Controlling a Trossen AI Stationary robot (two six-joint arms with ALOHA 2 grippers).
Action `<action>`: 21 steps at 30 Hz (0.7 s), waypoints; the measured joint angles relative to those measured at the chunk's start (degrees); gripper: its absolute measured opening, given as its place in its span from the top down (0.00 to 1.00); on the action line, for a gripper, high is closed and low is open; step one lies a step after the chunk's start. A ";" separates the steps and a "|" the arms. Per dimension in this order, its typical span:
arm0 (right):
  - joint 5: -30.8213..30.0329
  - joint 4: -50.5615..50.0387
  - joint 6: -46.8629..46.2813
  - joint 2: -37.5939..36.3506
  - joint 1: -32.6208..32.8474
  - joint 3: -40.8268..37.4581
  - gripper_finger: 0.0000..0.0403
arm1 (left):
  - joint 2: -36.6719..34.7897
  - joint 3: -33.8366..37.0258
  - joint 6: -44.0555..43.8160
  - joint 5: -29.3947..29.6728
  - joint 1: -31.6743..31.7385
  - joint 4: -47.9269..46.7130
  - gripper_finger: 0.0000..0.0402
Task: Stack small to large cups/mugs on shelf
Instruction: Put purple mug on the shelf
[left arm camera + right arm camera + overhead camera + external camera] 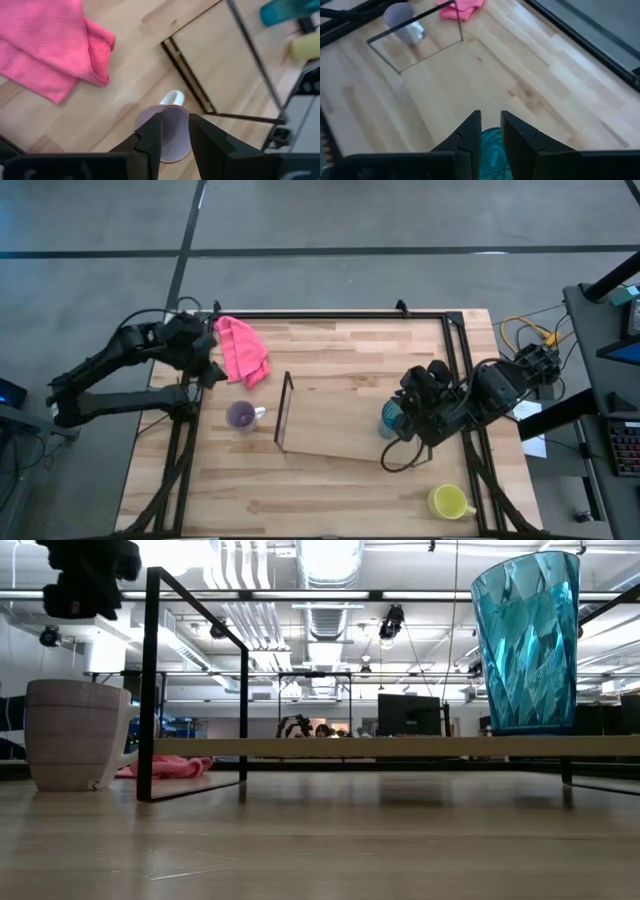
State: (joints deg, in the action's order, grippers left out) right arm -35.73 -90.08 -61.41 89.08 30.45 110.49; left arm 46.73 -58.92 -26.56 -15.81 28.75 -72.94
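Toward the right of the high view, the right gripper (412, 408) hangs over the tall teal translucent faceted tumbler (391, 419), its dark jointed arm folded in from the right edge. In the right wrist view its two dark fingers (470, 136) sit a narrow gap apart above the tumbler's rim (492, 150), gripping nothing visible. The tumbler stands on the right end of the low rectangular shelf (335, 415), a pale wooden board between thin black wire end frames.

At upper left, the left arm stretches in from the left edge, elbow bent, its left gripper (208, 365) beside the crumpled pink knitted cloth (242, 350). Its fingers (152, 137), slightly parted and empty, point down at the small purple handled mug (241, 416), upright on the pale wooden tabletop (330, 490) just left of the shelf.

At lower right stands the glossy yellow handled mug (448, 501).
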 joint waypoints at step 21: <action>-0.34 0.06 -0.02 0.04 -1.02 -1.39 0.83 | 13.95 1.36 24.37 4.38 -13.94 -0.45 0.80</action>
State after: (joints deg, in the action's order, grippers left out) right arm -36.07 -90.02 -61.43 89.12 29.43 109.10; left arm 60.68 -57.56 -2.20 -11.43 14.81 -73.39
